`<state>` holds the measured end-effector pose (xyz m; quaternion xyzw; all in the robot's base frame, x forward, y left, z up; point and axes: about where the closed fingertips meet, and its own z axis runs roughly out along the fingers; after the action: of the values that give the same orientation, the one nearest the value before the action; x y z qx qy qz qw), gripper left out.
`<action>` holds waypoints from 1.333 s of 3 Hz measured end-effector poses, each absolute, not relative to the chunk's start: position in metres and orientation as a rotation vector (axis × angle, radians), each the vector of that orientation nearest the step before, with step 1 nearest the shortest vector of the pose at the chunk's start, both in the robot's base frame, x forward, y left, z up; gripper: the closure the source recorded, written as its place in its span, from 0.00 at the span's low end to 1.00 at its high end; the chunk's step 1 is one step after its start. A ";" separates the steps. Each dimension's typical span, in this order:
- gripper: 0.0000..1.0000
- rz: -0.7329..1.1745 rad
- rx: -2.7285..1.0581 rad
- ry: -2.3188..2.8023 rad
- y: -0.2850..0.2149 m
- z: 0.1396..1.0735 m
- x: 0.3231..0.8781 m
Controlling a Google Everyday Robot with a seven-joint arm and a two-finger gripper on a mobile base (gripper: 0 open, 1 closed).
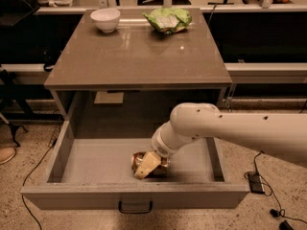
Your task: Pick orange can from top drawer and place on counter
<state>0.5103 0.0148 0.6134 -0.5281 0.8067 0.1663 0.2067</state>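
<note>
The orange can [162,166] lies on its side on the floor of the open top drawer [91,158], near the front middle. My gripper [146,166] is down in the drawer right at the can, covering its front. The white arm [230,131] reaches in from the right over the drawer's right wall. The counter [139,56] is the glossy grey-brown top above the drawer. The drawer's dark handle [135,207] shows on its flat grey front.
A white bowl [105,19] and a green-and-white chip bag [168,19] sit at the counter's far edge. A pale sheet [109,97] lies at the back of the drawer cavity. A power brick [254,182] and cables lie on the floor at right.
</note>
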 end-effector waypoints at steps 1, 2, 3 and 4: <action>0.18 0.459 -1.476 2.268 0.004 0.601 0.505; 0.42 0.439 -1.481 2.274 -0.008 0.600 0.503; 0.65 0.430 -1.466 2.265 -0.017 0.605 0.504; 0.88 0.430 -1.415 2.216 -0.028 0.631 0.513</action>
<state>0.5127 -0.0282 0.6310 -0.5162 0.8081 0.1567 0.2366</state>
